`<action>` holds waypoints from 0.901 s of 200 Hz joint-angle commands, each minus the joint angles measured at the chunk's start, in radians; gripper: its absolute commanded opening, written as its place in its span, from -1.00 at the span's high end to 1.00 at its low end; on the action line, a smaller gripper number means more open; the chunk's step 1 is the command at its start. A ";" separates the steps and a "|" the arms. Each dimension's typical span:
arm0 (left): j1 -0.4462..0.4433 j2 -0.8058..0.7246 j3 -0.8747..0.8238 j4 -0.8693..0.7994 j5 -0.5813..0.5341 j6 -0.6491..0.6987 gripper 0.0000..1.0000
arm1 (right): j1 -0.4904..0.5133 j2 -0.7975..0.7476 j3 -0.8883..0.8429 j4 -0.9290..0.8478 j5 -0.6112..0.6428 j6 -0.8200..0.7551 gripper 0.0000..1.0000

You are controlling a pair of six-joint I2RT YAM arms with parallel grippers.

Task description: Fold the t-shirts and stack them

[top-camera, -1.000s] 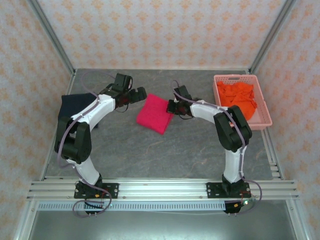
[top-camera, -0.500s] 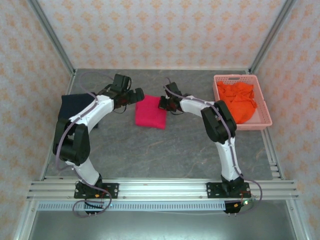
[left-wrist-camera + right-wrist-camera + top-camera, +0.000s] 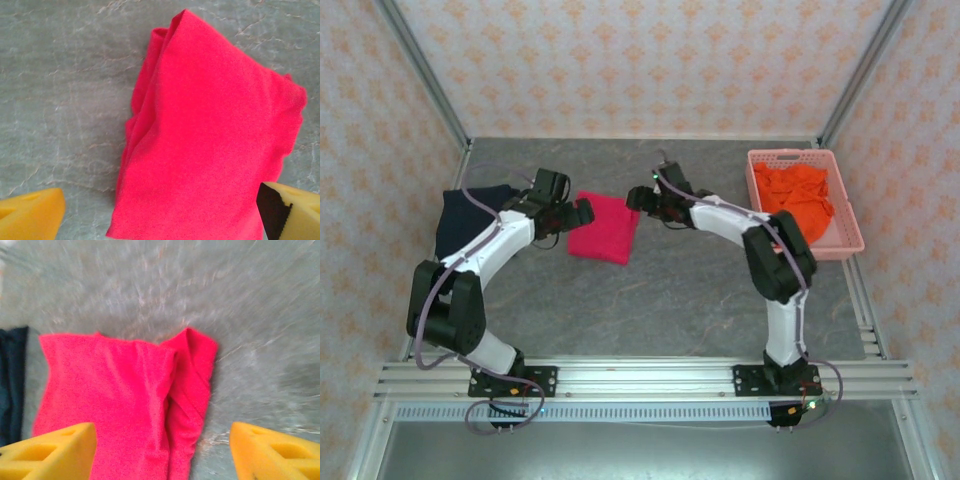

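I have the folded crimson-pink cloth t-shirt lying flat on the grey marbled table, a little left of centre in the far half. Its stacked fold edge faces left, and its far right corner is slightly ragged.

My left pincer sits at the shirt's left edge, released and grasping nothing. In the left wrist view one yellow foam pad is over bare table and the other is over the cloth.

My right pincer sits at the shirt's far right corner, jaws parted, also released. In the right wrist view, which is blurred, the shirt lies between its two pads.

The dark navy cloth t-shirt lies at the table's left edge, partly under the left arm and apart from the pink one.

The bright orange t-shirt is crumpled inside the pale pink plastic lattice basket, at the far right beside the frame.

From the pink shirt to the near aluminium rail that carries both arm bases, a broad stretch of table lies open.

Peach floral-patterned walls close in the left, far and right sides.
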State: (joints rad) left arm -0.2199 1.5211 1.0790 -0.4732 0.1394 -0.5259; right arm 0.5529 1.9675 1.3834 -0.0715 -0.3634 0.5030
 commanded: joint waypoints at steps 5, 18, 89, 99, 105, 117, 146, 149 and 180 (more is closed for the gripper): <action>0.010 -0.085 -0.068 -0.009 -0.058 -0.074 -1.00 | -0.013 -0.040 -0.084 0.077 0.004 0.048 -0.42; 0.018 -0.121 -0.106 0.002 -0.073 -0.108 -1.00 | -0.011 -0.008 -0.088 0.094 -0.028 0.072 -0.38; 0.067 -0.427 -0.340 0.039 -0.127 -0.241 -1.00 | 0.067 0.212 0.088 0.098 -0.126 0.101 -0.25; 0.078 -0.454 -0.359 0.028 -0.131 -0.256 -1.00 | 0.078 0.237 0.115 0.091 -0.131 0.103 -0.23; 0.085 -0.468 -0.368 0.021 -0.135 -0.265 -1.00 | 0.084 0.250 0.131 0.086 -0.136 0.107 -0.22; 0.099 -0.488 -0.384 0.018 -0.139 -0.263 -1.00 | 0.098 0.273 0.161 0.085 -0.148 0.114 -0.19; 0.166 -0.425 -0.352 0.021 -0.119 -0.191 -1.00 | 0.135 0.322 0.243 0.068 -0.173 0.110 -0.18; 0.176 -0.410 -0.342 0.018 -0.110 -0.187 -1.00 | 0.137 0.330 0.256 0.063 -0.177 0.108 -0.18; 0.203 -0.208 -0.224 0.015 -0.071 -0.092 -1.00 | 0.140 0.393 0.405 -0.032 -0.224 0.074 -0.19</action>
State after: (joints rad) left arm -0.0273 1.1877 0.7612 -0.4572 0.0475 -0.7124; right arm 0.6899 2.3203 1.7058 -0.0170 -0.5449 0.6041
